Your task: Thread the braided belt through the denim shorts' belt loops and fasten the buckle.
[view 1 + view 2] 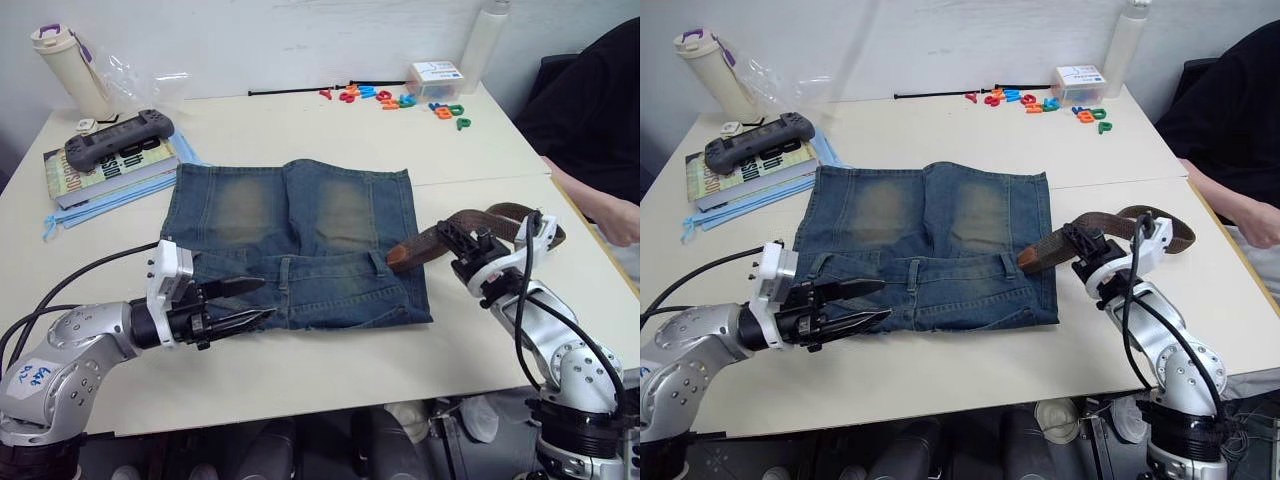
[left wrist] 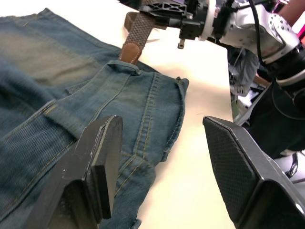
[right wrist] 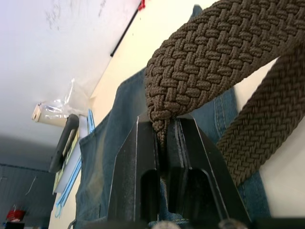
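Braided belt pinched in right claw

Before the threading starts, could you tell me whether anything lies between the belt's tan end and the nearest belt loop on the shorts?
Nothing visible does. The right tool grips the braided belt, whose tan end lies at the waistband of the denim shorts, right beside a belt loop. The left tool is open at the other side.

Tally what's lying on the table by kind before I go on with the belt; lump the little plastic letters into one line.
Denim shorts: 1
Braided belt, held by the right claw: 1
Books: 1 stack
Game controller: 1
Bottles: 2
Small box: 1
Plastic letters: 1 scatter
Black rod: 1
Total: 9
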Robot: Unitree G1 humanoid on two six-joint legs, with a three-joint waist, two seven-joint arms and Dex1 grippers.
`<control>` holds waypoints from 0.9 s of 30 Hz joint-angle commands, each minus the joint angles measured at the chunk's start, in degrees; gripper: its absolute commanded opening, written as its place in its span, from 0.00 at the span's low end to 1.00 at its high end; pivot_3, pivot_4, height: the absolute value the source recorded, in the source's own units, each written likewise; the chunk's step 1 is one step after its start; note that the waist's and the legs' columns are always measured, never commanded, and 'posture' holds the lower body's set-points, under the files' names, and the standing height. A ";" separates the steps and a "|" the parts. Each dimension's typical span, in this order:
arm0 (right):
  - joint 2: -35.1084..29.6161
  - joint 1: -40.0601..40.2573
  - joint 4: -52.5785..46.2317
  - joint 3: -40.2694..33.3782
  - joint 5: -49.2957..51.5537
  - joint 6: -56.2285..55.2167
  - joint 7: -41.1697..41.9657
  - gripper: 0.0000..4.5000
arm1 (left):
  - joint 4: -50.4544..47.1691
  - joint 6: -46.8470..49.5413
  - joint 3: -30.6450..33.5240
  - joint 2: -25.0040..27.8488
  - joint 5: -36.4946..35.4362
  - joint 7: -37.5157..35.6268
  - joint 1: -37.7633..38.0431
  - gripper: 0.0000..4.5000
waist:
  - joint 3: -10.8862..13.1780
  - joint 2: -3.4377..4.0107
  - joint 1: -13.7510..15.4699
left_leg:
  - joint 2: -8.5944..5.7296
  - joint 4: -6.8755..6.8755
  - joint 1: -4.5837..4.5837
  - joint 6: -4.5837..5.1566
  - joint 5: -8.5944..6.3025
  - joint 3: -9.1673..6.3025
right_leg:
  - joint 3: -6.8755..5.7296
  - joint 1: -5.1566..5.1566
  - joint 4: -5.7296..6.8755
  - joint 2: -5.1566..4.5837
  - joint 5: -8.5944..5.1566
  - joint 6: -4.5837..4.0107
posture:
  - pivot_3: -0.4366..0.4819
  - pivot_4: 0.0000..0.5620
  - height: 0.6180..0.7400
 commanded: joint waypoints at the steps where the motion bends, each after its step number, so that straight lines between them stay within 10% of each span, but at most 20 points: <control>1: 0.89 -1.00 -0.36 0.37 1.88 1.02 -0.39 0.00 | -0.63 -2.13 -1.48 0.36 0.87 0.40 -0.07 0.67 | 0.00 0.00 0.06 | 0.00 0.00 0.00 0.00 0.00 0.00 | 0.00 0.00 0.00 0.00 0.00 0.00 | 0.48 0.27 0.34; 27: -1.23 -1.07 6.31 1.33 10.13 11.65 0.80 0.00 | 2.08 -8.14 -8.58 -0.73 5.07 3.81 -4.18 0.67 | 0.00 0.00 -0.10 | 0.02 -0.01 0.00 0.02 -0.01 0.06 | 0.08 -0.04 0.02 0.02 0.00 0.00 | 0.48 0.27 0.34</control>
